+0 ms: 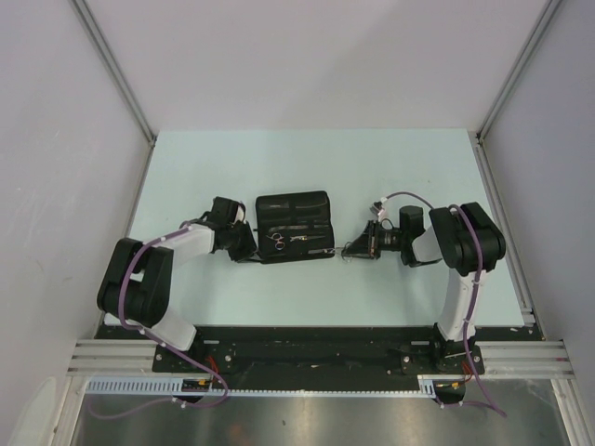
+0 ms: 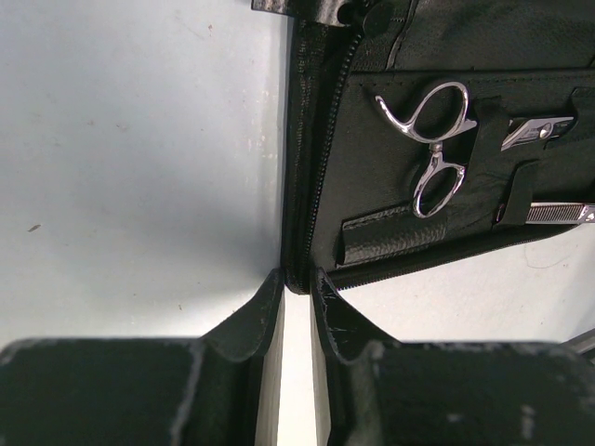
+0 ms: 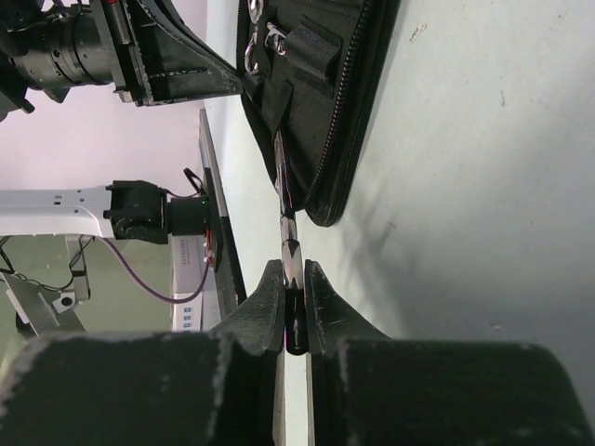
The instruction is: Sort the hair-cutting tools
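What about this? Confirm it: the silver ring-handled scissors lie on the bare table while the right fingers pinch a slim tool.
Wrong. The silver ring-handled scissors sit tucked inside the flat black fabric case, as the left wrist view shows, while the right fingers pinch a slim tool.

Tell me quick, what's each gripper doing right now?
Left gripper: jaws nearly together at the case corner; grip cannot be told.
Right gripper: closed on a slim tool sticking out of the case.
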Tool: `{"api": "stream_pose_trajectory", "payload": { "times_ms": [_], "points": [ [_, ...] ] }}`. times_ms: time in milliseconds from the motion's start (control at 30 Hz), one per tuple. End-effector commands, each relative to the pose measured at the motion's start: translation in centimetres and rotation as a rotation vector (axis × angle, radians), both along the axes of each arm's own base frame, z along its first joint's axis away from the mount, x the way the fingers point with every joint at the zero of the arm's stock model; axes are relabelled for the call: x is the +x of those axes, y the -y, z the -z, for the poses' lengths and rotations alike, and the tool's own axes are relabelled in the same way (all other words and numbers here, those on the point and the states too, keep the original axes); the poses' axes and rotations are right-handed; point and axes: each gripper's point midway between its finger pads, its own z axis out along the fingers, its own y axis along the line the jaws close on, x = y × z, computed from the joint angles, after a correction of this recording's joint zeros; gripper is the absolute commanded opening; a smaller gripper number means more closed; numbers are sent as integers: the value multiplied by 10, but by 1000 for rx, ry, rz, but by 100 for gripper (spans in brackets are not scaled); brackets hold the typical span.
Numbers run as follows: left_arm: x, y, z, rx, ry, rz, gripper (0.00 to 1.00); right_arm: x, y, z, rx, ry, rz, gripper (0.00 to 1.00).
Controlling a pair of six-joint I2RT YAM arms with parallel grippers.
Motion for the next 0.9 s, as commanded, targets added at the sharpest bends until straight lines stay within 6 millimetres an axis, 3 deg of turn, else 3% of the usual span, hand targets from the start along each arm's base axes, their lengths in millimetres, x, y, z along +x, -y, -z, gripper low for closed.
{"api": "stream_pose_trajectory", "payload": {
  "times_ms": [0, 333, 867],
  "points": [
    [-13, -5, 27, 74, -59, 21, 17, 11, -9, 23, -60, -8, 57, 0],
    [-15, -3, 27, 71, -63, 28, 17, 20, -28, 25, -91, 8, 56, 2],
    [-18, 0, 27, 71, -65, 37, 16, 14, -61, 29, -62, 2, -13, 2]
  ]
}}
